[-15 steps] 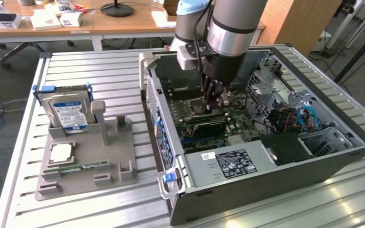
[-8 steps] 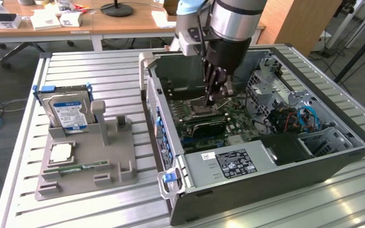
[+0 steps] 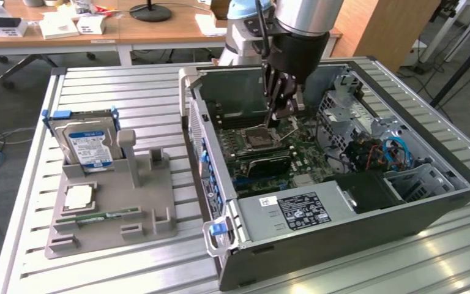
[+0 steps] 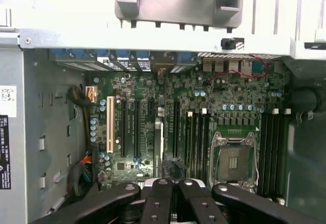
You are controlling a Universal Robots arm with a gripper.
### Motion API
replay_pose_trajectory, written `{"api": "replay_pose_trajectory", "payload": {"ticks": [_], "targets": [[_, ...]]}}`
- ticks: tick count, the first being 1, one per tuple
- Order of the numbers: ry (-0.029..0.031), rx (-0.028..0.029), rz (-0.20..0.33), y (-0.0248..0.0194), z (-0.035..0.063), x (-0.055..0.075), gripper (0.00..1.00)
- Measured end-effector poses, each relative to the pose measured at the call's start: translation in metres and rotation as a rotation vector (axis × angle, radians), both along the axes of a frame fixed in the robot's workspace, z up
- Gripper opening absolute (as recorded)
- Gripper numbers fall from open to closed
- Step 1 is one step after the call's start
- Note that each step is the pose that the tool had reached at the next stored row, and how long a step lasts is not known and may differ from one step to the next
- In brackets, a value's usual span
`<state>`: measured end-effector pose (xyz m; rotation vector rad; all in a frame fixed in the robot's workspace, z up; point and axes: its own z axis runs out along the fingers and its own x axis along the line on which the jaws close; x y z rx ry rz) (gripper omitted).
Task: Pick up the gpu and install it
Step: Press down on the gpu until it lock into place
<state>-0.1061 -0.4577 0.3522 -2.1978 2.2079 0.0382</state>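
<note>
Black fingers of the gripper [image 3: 280, 117] are down inside the open computer case [image 3: 357, 239], pressed tight together at the tips, and nothing shows pinched between them in the exterior view. They hang over the motherboard [image 3: 300, 153], right by the CPU socket [image 3: 259, 138]. And there's the gpu [image 3: 268, 165], standing on its long edge on the board, dark face showing, between the CPU socket and the power supply [image 3: 296, 211], in the expansion-slot area. It sits lower in the exterior view than the fingertips; whether the claw touches the card, I cannot tell. From the wrist view, the gripper [image 4: 173, 186] shows its 2 linked fingers [image 4: 153, 203] meeting in the middle over the board, with the long expansion slots [image 4: 130, 127] running away towards the case's rear wall and the CPU socket [image 4: 234, 158] off to one side. Out on the slatted metal table [image 3: 120, 92], on the exterior view's left, the grey parts tray [image 3: 108, 236] carries the hard drive [image 3: 88, 144] upright at its far end, a processor chip [image 3: 80, 197] lying flat, and the green memory stick [image 3: 100, 216] just beside it. The tray's 2 upright posts [image 3: 141, 162] stand bare.
</note>
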Motion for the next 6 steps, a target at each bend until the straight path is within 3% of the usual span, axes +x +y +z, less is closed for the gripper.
{"api": "replay_pose_trajectory", "payload": {"ticks": [6], "targets": [[0.0001, -0.0001, 0.0, 0.0, 0.0001, 0.0, 0.1]]}}
